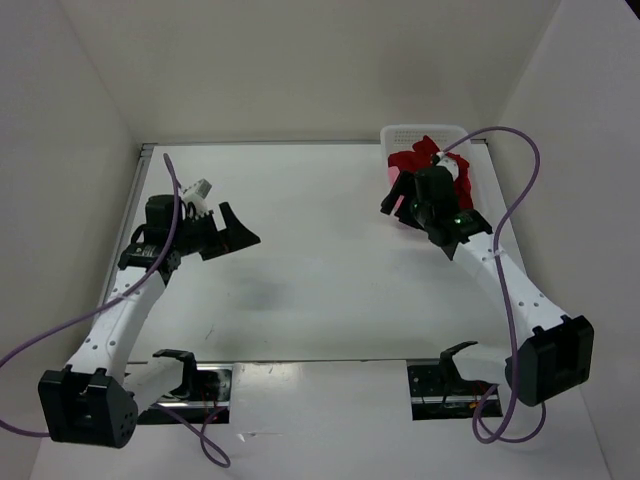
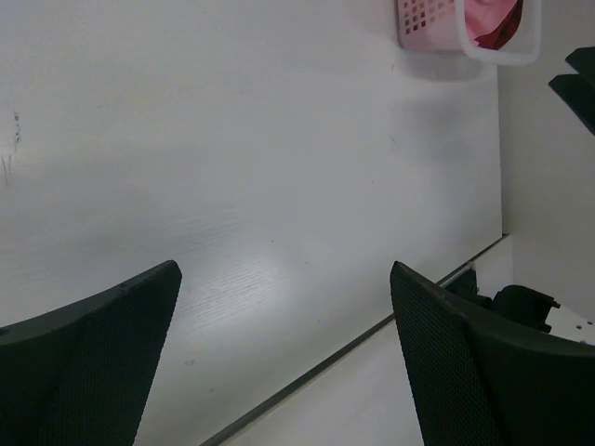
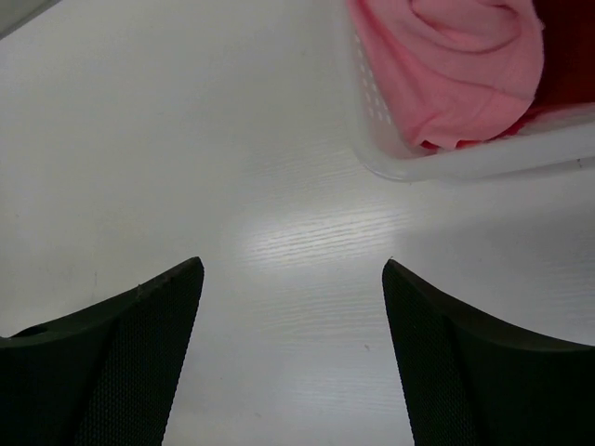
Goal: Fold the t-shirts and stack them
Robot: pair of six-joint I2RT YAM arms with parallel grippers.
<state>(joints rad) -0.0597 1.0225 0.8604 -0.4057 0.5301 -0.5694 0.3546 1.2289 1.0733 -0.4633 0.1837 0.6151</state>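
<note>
The t-shirts lie bunched in a white lattice basket [image 1: 400, 134] at the far right of the table. A dark red shirt [image 1: 409, 158] shows on top in the top view. The light pink shirt [image 3: 456, 65] fills the basket's near corner in the right wrist view, with dark red cloth [image 3: 567, 79] beside it. Pink and dark red cloth [image 2: 491, 20] also show in the left wrist view. I cannot tell the magenta-crimson shirt apart. My right gripper [image 1: 399, 200] is open and empty, just left of the basket. My left gripper [image 1: 232, 236] is open and empty over the table's left side.
White walls enclose the table on the left, back and right. A dark seam [image 2: 353, 346] runs across the near part of the table. Both arm bases [image 1: 88, 405] sit at the near edge, with purple cables [image 1: 520, 190] looping beside them.
</note>
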